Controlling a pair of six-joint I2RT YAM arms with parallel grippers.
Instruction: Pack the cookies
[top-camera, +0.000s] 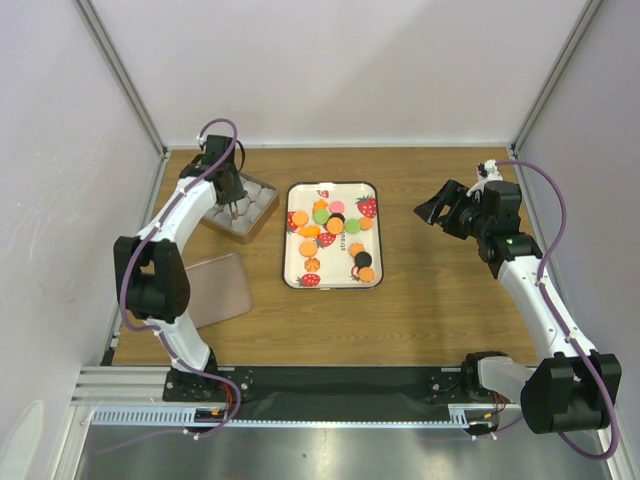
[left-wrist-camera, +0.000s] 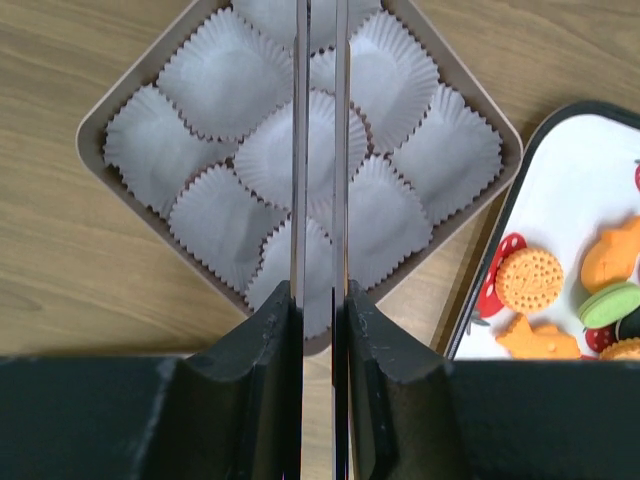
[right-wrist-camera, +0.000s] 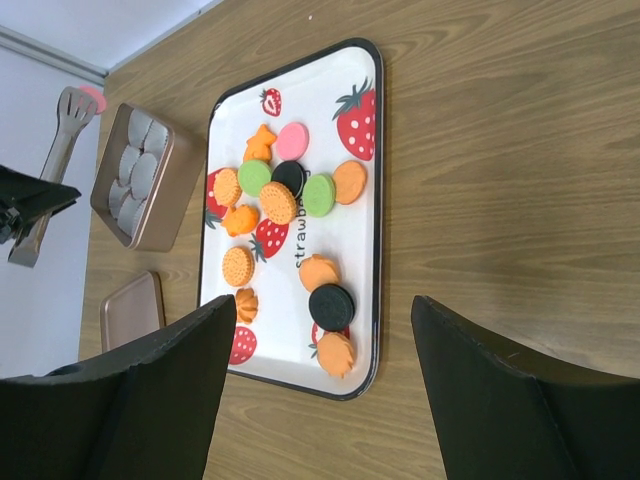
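Note:
The cookies (top-camera: 335, 225) lie loose on a white strawberry-print tray (top-camera: 292, 268) in mid-table: orange, green, pink and black ones (right-wrist-camera: 278, 201). A few show at the right of the left wrist view (left-wrist-camera: 529, 279). My left gripper (top-camera: 231, 198) is shut on metal tongs (left-wrist-camera: 341, 150), whose two arms reach out over a tan tin (left-wrist-camera: 95, 125) of white paper cups. A pink bit (right-wrist-camera: 93, 97) shows at the tongs' (right-wrist-camera: 58, 150) end. My right gripper (top-camera: 440, 210) hangs open and empty right of the tray, above the table (right-wrist-camera: 322, 300).
The tin's tan lid (top-camera: 216, 290) lies flat at the near left, beside the left arm. White walls close in the wooden table at the back and on both sides. Bare wood (top-camera: 430, 290) stretches between the tray and the right arm.

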